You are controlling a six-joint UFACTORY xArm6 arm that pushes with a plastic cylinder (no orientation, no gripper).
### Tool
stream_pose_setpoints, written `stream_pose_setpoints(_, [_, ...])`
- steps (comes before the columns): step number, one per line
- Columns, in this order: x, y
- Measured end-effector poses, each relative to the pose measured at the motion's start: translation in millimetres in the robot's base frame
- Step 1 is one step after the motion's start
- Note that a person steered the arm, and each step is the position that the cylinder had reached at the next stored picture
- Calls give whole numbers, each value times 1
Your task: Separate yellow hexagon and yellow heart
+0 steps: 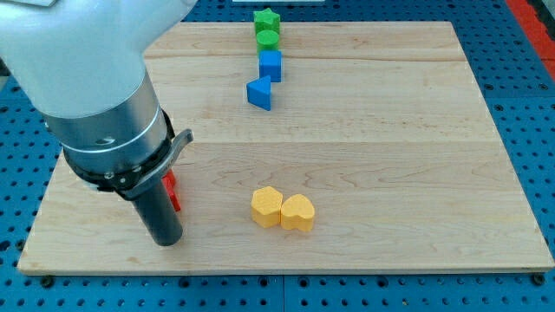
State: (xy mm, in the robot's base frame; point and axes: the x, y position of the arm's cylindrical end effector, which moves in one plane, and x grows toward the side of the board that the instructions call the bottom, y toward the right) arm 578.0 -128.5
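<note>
Camera view, the only one supplied. The yellow hexagon [267, 206] and the yellow heart [297, 212] lie side by side and touching on the wooden bench [390, 156], in the lower middle of the view, hexagon to the view's left, heart to the view's right. Both are small, flat-topped blocks of the same yellow, with only a thin seam showing between them.

The tool is a plain rod with no jaws, so there is nothing to open, close or grip with. The dark lower end visible at the view's lower left I take to be my tip [165, 241]; it stands well apart from the yellow pair, to their left. A red block [172, 191], shape not discernible, sits partly hidden just beside the rod.

Assessment: the separation is not yet begun; the step in hand appears to be the approach. The next move calls for bringing my tip to the seam, or against the outer face of one block only, and pushing so that the other block is not carried along. A push along the line joining them would likely move both together.

Elsewhere, near the view's top: green star [266, 19], green round block [267, 38], blue cube [270, 65], blue triangular block [259, 93]. All are well clear of the work.
</note>
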Motion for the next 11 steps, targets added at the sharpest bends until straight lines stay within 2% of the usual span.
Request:
stream_pose_setpoints(2, [-12,-2])
stream_pose_setpoints(3, [-12,43])
stream_pose_setpoints(5, [20,78])
stream_pose_setpoints(6, [12,138])
stream_pose_setpoints(7, [-28,139])
stream_pose_setpoints(8, [-75,90])
stream_pose_setpoints(9, [-81,109])
stream_pose_setpoints(10, [-55,144])
stream_pose_setpoints(11, [-36,112])
